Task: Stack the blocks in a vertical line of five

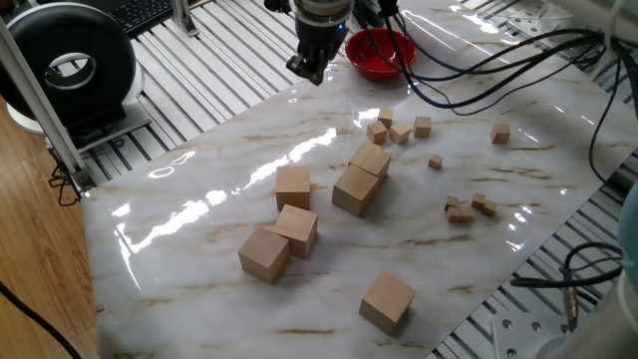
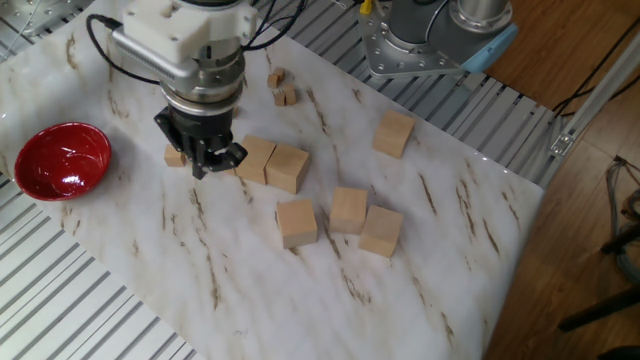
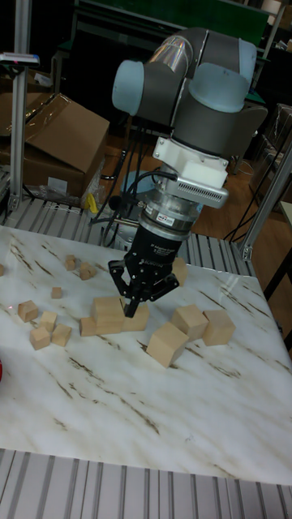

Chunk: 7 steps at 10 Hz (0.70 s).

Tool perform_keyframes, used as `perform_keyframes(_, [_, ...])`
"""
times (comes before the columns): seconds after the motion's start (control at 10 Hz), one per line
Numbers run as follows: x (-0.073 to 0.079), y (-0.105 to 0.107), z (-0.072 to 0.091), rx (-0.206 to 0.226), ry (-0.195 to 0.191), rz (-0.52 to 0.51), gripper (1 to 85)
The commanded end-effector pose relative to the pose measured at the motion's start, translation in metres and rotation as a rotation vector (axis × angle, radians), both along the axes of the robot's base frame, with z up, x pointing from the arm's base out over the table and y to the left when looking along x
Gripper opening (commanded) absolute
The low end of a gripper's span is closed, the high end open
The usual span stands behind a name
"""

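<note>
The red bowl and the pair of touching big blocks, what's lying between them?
In one fixed view, a cluster of tiny wooden cubes lies between the red bowl and the touching blocks.

The white marble table (image 1: 199,189) has brown streaks and a shiny top. Six big wooden blocks (image 1: 293,185) lie on it. Two of them touch each other, close by the gripper's fingers (image 2: 207,160). Three more sit in a bunch farther from the fingers, and one sits alone, well away. Tiny cubes (image 1: 400,132) are scattered about, some near the fingers. A red bowl (image 2: 57,160) sits off to one side of the fingers.
</note>
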<state>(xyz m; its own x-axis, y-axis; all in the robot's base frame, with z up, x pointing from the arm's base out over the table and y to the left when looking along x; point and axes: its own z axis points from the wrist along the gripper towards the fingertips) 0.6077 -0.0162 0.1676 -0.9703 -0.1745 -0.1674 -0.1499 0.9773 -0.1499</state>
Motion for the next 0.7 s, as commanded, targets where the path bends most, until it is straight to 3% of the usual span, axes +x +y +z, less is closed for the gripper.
perform_keyframes(0.0, [0.0, -0.011, 0.001, -0.037, 0.01, 0.038, 1.0])
perform_keyframes(0.1, [-0.01, -0.004, 0.002, -0.013, 0.04, 0.046, 1.0])
perform_keyframes(0.3, [-0.013, 0.005, 0.01, 0.032, 0.022, 0.036, 1.0])
perform_keyframes(0.4, [-0.008, 0.009, 0.009, 0.048, 0.008, 0.024, 1.0])
perform_keyframes(0.5, [0.003, 0.017, 0.01, 0.088, -0.034, -0.032, 1.0])
perform_keyframes(0.6, [0.005, 0.018, 0.009, 0.099, -0.041, -0.075, 1.0])
